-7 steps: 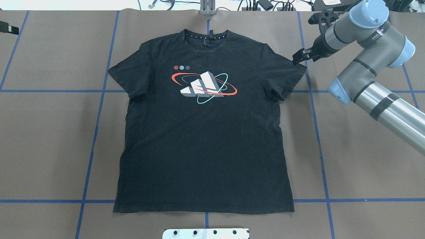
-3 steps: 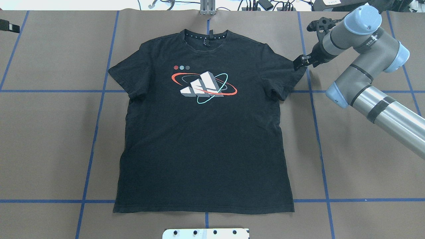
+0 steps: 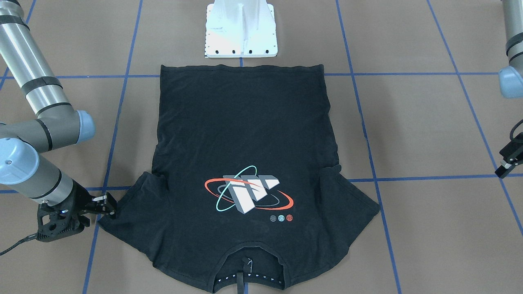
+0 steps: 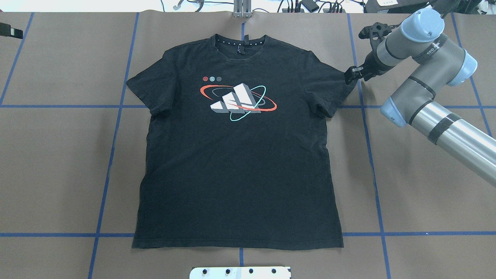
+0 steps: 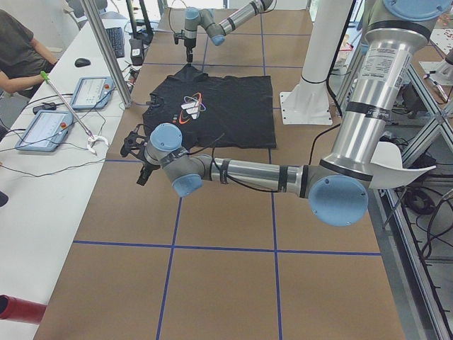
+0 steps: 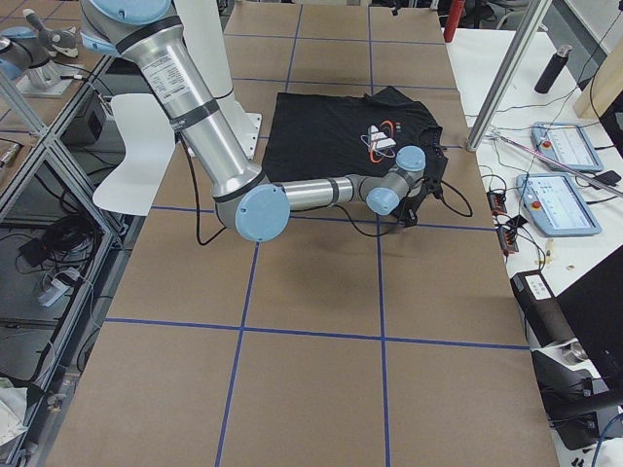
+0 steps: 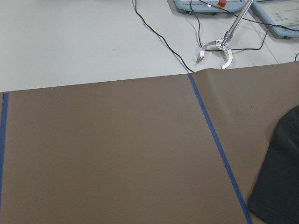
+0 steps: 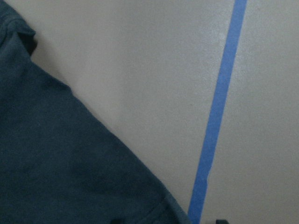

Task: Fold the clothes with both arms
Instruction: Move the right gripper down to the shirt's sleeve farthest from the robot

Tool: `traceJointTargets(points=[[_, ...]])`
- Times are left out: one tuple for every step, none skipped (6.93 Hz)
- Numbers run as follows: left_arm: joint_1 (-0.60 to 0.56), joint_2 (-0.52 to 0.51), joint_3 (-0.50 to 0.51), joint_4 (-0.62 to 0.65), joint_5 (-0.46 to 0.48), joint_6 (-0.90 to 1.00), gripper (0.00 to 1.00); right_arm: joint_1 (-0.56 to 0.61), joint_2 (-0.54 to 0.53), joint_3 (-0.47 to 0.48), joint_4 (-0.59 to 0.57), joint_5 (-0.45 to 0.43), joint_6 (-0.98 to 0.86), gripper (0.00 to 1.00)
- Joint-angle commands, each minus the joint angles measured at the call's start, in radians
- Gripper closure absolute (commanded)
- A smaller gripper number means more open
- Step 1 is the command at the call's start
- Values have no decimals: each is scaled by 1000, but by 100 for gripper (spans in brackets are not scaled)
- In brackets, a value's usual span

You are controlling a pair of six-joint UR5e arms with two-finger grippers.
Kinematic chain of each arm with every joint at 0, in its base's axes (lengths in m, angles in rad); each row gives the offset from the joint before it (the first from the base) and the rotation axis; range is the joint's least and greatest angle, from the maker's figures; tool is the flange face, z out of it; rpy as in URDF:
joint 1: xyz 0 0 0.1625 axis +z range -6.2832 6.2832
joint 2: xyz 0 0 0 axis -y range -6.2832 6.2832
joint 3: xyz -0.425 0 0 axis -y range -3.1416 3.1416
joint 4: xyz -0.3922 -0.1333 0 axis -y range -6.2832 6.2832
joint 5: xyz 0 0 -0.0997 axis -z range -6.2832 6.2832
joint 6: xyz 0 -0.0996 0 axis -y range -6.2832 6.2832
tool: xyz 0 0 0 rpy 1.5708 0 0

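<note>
The black T-shirt (image 4: 236,162) lies flat on the brown table with its logo (image 4: 238,99) up and its collar on the far side. My right gripper (image 4: 350,74) sits low at the outer tip of the shirt's right-hand sleeve (image 4: 333,89); the front-facing view shows the gripper (image 3: 108,205) at that same tip. In the right wrist view the sleeve corner (image 8: 60,163) lies between two dark fingertips set apart, so the gripper is open. My left gripper (image 4: 11,31) hangs far off the shirt at the table's left edge (image 3: 504,165); I cannot tell its state.
The white pedestal base (image 3: 241,28) stands just beyond the shirt's hem. Blue tape lines (image 4: 116,128) cross the table. Past the far edge lie control tablets (image 5: 42,127) and a grabber tool (image 7: 215,49), with a seated person (image 5: 18,49) beside them.
My right gripper has come down and a little nearer, from just above the sleeve's shoulder edge to the sleeve's outer tip. The shirt has not moved.
</note>
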State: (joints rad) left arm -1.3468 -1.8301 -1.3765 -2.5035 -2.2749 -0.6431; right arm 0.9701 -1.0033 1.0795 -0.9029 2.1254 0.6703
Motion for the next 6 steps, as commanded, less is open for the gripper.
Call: traceJointTargets(points=[[0, 0, 1, 0, 0, 0, 1, -2, 0, -3, -1, 1, 0, 31], [0, 0, 1, 0, 0, 0, 1, -2, 0, -4, -1, 1, 0, 39], [0, 0, 1, 0, 0, 0, 1, -2, 0, -4, -2, 1, 0, 55], [0, 0, 2, 0, 0, 0, 1, -2, 0, -4, -2, -1, 0, 68], [0, 0, 2, 0, 0, 0, 1, -2, 0, -7, -1, 1, 0, 71], [0, 0, 1, 0, 0, 0, 1, -2, 2, -9, -1, 1, 0, 75]])
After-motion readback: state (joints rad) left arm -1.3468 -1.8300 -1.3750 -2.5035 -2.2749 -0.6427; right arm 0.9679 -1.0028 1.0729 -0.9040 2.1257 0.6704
